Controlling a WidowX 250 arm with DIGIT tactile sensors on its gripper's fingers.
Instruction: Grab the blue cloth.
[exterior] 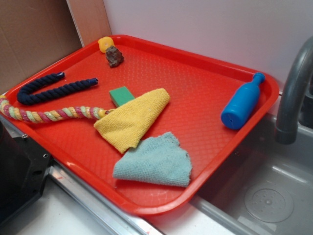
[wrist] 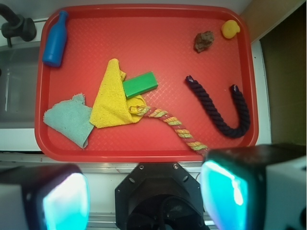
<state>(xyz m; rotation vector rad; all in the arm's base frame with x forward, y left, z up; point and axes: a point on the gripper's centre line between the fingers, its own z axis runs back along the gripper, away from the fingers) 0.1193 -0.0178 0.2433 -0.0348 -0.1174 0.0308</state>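
Lying untouched in a corner of the red tray [wrist: 144, 28], the blue cloth [wrist: 69, 118] touches the yellow cloth [wrist: 111, 101]. The claw [wrist: 144, 199] hangs above, wide open and empty; reaching and gripping are left.

red tray [exterior: 205, 88] — holds all | yellow cloth [exterior: 132, 120] centre, under the striped rope [exterior: 49, 115] end | green block [exterior: 121, 95] touching cloth at 11 o'clock | navy rope [exterior: 49, 90] curved, 9 o'clock | blue bottle [exterior: 240, 103] lying, 3 o'clock | brown lump [exterior: 114, 57] beside yellow toy [exterior: 104, 44] — 12 o'clock | faucet [exterior: 293, 93], sink [exterior: 264, 196]
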